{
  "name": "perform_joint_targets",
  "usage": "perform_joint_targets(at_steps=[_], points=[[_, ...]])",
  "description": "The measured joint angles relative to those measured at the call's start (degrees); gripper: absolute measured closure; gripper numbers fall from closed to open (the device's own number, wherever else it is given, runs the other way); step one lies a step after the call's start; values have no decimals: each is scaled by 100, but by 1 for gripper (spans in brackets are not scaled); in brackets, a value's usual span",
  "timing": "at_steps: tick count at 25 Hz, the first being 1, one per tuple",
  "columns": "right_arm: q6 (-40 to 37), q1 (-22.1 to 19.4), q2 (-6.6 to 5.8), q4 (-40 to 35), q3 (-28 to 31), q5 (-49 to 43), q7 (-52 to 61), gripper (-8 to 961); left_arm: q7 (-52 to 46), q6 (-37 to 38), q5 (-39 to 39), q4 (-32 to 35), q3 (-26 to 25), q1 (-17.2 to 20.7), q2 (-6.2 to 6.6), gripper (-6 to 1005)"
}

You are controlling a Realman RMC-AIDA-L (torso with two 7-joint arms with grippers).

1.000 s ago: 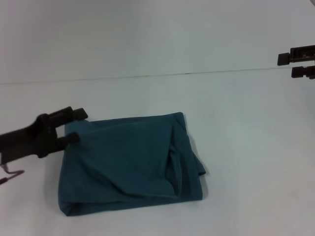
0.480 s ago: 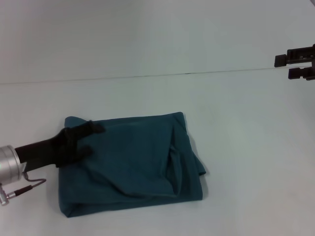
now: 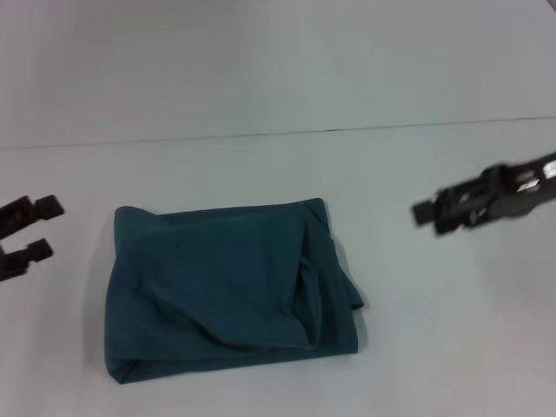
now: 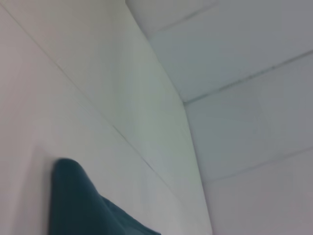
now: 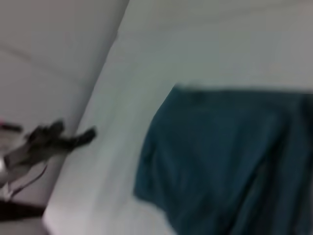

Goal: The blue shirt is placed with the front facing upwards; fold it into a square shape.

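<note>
The blue shirt [image 3: 230, 291] lies folded on the white worktop [image 3: 278, 95], roughly mid-scene w/ bare surface all round. Judging from how it lies, the folding looks mostly done: it's a compact, several-layer block, close to square but a bit wider than deep, and neither end effector is touching it.

What's prob. left is tidying. The robot's-right side isn't flat: a loose flap bulges past the edge there, w/ deep creases running front to back beside it. The near-left corner is rounded and puffy, showing stacked layers. The far edge and left edge are fairly straight. No lettering or collar label shows, so the front appears folded inside.

Left end effector [image 3: 33, 229]: at the head view's left edge, apart from the shirt, fingers fully parted, nothing between them. The right wrist view also shows it [image 5: 58, 139] beyond the shirt's left side.

Right end effector [image 3: 434, 213]: hovers off to the right of the shirt, not touching it. It's motion-smeared, so I can't tell if its fingers are parted or closed; seems to carry nothing.

Left wrist view catches only one dark teal corner of the shirt [image 4: 73, 205] on the worktop.
</note>
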Motion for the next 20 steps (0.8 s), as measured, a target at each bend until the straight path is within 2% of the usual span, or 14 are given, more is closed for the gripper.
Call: perform_joint_targets(at_steps=[4,9,12,20], points=[[-18,88,194,424,-27,7,43,183,13,57,22,86,-114,123,8,47],[222,216,400,1097,-35,128,59,184,50,65,22,51,-66,105,-30,47],[385,291,534,1218,-188,14,63,185,53,56,4,49,-46,64,-47,47],[1193,374,655,1277,-641,-551,497,187,130,-50,-12,-106,-41,41,-66,47]])
